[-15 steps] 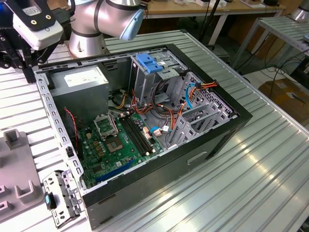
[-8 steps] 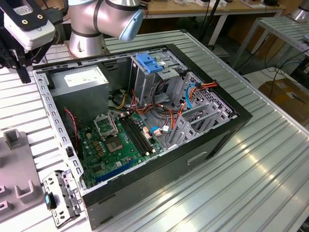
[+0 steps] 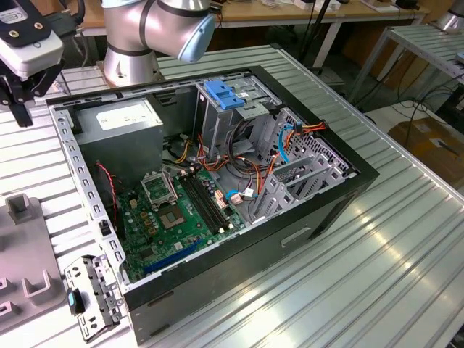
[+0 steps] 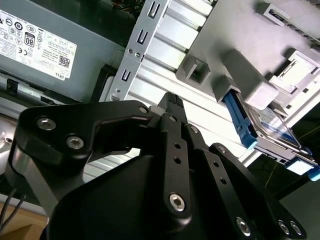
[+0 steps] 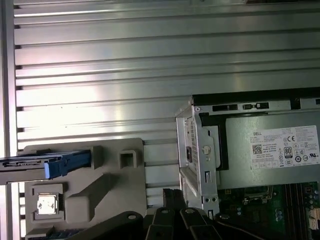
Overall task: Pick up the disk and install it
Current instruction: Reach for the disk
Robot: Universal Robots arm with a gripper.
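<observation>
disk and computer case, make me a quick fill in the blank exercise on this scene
1. The disk sits in a ___ carrier.
2. It stands on edge in the grey holder, ___ the computer case.
3. The gripper carries ___.
4. The circuit board inside the case is ___.
Missing words: blue, outside, nothing, green.

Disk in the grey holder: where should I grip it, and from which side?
The disk stands on edge in the grey holder, with its thin, blue-framed top edge exposed. Probably pinch it across its two flat faces, coming straight down from above.
</observation>
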